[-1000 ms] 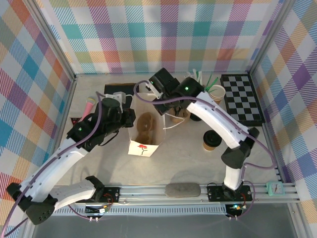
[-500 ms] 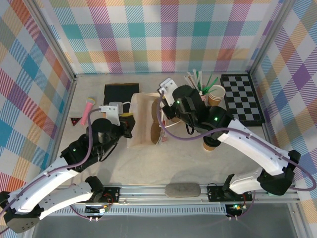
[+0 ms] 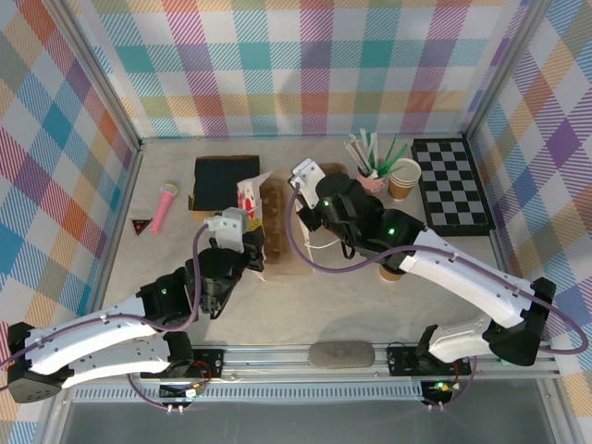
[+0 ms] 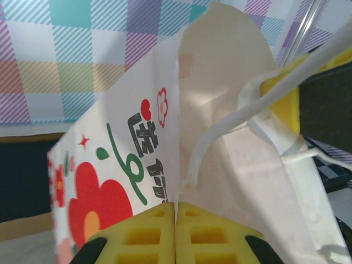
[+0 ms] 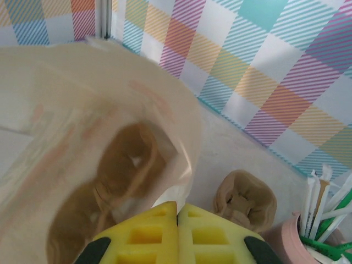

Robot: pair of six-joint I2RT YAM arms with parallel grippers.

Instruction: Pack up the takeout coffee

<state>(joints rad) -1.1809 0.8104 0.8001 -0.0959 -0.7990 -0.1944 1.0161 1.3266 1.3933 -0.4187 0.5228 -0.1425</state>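
**Both grippers nip bag, coffee outside**

Left gripper [image 4: 176, 210] is pressed together on the paper bag [image 4: 126, 176] edge. Right gripper [image 5: 177, 209] likewise pinches its rim. Takeout coffee [image 3: 389, 272] sits on the table [image 3: 314, 310] right of the bag, half hidden under the right arm [image 3: 453, 270], probably upright.

arms [image 3: 467, 277]: white shells, black joints | cables [image 3: 298, 242]: purple | pads [image 4: 168, 231]: yellow, seemingly gridded

The yellow fingers [image 5: 144, 234] pinch shut on the rim of the pale paper bag [image 5: 82, 104], with a brown moulded tray [image 5: 129, 159] inside. Another brown piece [image 5: 245, 201] sits on the counter [image 5: 220, 148], beside the pink cup [image 5: 291, 242] of straws [image 5: 316, 192].
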